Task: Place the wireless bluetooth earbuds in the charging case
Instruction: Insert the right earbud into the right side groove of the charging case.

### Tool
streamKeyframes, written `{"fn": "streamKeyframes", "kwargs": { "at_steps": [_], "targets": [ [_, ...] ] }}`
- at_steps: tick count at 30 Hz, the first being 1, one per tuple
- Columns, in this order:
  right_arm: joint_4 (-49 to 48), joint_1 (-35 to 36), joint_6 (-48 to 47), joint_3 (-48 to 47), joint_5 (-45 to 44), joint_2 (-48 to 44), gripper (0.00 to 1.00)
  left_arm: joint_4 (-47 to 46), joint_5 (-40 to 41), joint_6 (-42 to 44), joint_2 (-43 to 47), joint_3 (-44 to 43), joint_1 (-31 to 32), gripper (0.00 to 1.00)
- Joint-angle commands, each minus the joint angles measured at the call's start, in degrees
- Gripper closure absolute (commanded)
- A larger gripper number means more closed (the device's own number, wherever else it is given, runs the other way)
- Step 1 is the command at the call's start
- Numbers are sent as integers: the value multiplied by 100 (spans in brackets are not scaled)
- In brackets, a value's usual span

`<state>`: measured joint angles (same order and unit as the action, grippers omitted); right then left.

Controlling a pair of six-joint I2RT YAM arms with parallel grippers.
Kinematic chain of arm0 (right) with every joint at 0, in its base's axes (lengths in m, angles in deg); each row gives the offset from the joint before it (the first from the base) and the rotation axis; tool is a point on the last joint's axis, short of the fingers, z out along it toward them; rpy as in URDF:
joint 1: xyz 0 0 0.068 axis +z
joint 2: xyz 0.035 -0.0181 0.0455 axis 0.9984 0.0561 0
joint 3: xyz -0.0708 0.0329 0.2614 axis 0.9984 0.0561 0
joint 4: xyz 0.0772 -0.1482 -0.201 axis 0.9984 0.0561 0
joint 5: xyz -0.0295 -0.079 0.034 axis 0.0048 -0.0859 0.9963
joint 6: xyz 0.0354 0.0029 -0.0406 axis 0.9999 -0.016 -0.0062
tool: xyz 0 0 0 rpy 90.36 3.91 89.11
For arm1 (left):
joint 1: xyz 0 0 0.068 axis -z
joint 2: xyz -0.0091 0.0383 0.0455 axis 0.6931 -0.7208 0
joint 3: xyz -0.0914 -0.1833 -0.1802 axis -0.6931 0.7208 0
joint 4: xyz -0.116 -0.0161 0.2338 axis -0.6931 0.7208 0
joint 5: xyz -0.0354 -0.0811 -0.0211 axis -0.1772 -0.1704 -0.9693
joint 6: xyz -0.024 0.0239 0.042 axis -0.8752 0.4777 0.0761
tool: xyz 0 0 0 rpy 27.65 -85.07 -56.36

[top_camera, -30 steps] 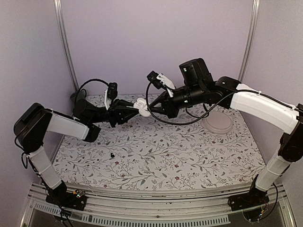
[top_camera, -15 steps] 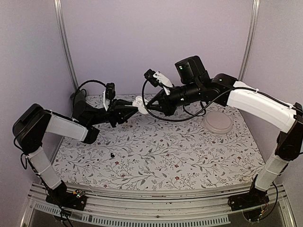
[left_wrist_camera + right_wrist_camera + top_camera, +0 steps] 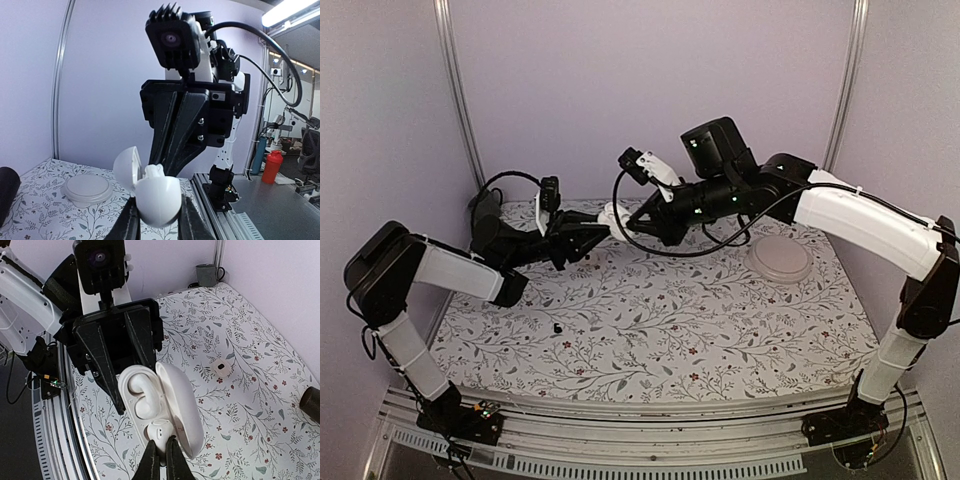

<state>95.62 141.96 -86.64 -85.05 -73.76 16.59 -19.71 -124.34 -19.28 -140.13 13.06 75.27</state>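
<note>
The left end effector (image 3: pixel 159 216) is grasping a small glossy white rounded plastic charging case (image 3: pixel 157 197) by its lower shell, holding it in the air above the far edge of the floral-patterned desk (image 3: pixel 720 320), a little left of the middle. The case's hinged lid is standing open. One tiny glossy white plastic earbud (image 3: pixel 141 396) is lying in the socket nearer the left arm. The right end effector (image 3: pixel 160 456) is reaching in from the opposite side, clenched on a second white earbud (image 3: pixel 158 432) that is sitting at the other socket, touching the case. A pale round dish (image 3: pixel 780 261) is resting towards the far right corner. A tiny black bit (image 3: pixel 558 327) is lying towards the near left corner, well apart from both arms. A white round lump with a dark spot (image 3: pixel 220 367) is lying on the desk below the case.
</note>
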Motion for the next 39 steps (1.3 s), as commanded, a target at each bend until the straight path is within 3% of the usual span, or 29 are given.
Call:
{"fn": "streamKeyframes", "kwargs": {
  "at_steps": [1,22,39],
  "targets": [
    [470,183,-73,-167,-329,441,94,-1633,77,175,359,-63,200,100],
    [721,204,67,-573,-530,728,94,-1530,181,218,399,5,226,100],
    [413,189,316,-495,-649,360,82,-1714,1740,-557,261,252,268,100]
  ]
}}
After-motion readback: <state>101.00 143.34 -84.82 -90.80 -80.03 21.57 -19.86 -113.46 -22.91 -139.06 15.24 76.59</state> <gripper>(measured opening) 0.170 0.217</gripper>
